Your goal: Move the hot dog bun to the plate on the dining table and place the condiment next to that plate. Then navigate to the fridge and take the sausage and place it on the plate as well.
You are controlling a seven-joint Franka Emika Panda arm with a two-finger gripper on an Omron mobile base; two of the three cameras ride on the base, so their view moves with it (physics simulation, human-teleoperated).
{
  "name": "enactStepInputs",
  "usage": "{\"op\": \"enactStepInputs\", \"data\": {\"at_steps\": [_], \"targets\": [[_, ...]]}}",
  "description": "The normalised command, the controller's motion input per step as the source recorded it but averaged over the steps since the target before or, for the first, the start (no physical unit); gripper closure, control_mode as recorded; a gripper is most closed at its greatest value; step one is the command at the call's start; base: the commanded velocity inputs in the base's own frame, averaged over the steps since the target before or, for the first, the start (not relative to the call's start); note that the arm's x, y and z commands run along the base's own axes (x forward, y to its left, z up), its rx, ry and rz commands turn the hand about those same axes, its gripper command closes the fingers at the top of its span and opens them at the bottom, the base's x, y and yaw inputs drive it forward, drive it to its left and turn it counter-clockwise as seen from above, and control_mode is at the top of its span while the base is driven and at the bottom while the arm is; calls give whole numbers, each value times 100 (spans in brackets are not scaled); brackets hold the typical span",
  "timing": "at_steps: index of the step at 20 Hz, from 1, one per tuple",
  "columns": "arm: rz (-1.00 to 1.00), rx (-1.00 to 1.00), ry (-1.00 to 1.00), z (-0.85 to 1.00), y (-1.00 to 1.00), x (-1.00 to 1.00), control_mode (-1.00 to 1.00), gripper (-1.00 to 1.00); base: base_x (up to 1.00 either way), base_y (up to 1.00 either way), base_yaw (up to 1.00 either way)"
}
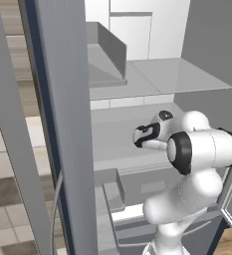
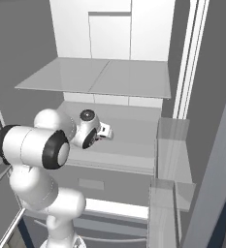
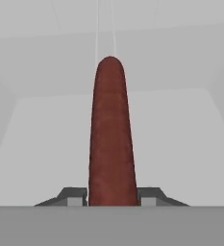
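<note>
Where the end effector (image 3: pixel 111 196) clamps it, sausage (image 3: pixel 111 134) dark red-brown, slender, round-tipped

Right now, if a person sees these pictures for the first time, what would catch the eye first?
First, the dark red-brown sausage standing up the middle of the hand view, with the claw shut on its near end, one finger tip at each side. Next, in both base views, the big white arm reaching into the open fridge, its hand low over a pale grey shelf, below a glass shelf.
</note>
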Motion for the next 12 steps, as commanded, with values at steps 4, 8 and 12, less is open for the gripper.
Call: {"op": "enactStepInputs", "data": {"at_steps": [4, 8, 12], "targets": [[0, 0, -1, 3, 0, -37, -100, 100, 0, 0, 0], [0, 0, -14, 74, 0, -95, -100, 100, 0, 0, 0], [0, 3, -3, 100, 0, -99, -100, 100, 0, 0, 0]]}}
